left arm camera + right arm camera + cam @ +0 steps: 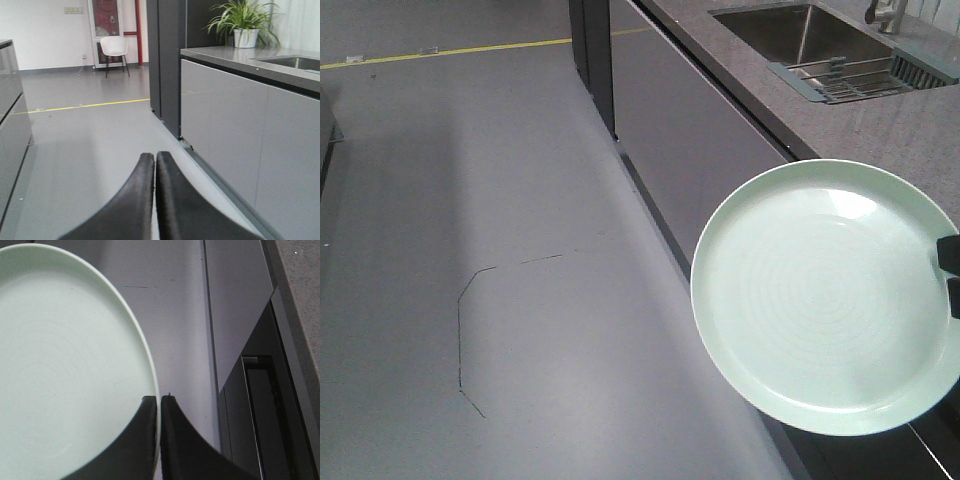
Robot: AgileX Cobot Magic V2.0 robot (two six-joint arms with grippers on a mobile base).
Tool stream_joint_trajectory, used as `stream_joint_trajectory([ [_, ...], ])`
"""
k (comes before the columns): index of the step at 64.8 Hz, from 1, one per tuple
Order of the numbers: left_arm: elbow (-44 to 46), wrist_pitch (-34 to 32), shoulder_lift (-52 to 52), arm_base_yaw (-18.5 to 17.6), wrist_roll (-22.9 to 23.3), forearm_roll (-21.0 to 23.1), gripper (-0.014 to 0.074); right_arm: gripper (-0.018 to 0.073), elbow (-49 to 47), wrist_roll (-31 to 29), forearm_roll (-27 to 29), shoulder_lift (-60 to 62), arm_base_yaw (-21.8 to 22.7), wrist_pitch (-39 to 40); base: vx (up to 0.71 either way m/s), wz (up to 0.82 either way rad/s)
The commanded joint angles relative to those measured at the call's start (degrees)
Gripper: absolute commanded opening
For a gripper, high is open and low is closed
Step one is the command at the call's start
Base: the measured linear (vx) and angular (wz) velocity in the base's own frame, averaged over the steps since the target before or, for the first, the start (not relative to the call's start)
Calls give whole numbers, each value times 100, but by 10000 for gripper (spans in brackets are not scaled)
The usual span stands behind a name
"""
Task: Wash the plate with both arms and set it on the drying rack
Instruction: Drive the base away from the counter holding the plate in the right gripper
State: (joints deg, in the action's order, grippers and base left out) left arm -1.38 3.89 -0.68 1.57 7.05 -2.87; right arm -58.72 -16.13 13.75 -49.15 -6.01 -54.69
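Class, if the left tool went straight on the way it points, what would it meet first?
The left tool points over open floor; the way looks free nearby. Probably the tall dark cabinet ahead comes first, though depth is unclear.

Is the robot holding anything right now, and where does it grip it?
The right gripper pinches the plate by its rim, one finger on each face. The left gripper is shut and holds nothing.

Left tool (154,156) and right tool (159,399): matte black, smooth curved fingers (131,202) tapering to blunt tips.
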Motion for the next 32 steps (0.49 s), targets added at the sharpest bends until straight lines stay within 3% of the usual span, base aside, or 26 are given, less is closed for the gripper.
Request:
stream_joint_trajectory([
  [1, -124, -389, -86, -43, 15, 49, -6, -6, -161, -3, 68, 35, 31, 364, 6, 21],
  [32, -124, -389, -86, -43, 15, 49, -6, -6, -161, -3, 68, 35, 31, 363, 6, 21],
])
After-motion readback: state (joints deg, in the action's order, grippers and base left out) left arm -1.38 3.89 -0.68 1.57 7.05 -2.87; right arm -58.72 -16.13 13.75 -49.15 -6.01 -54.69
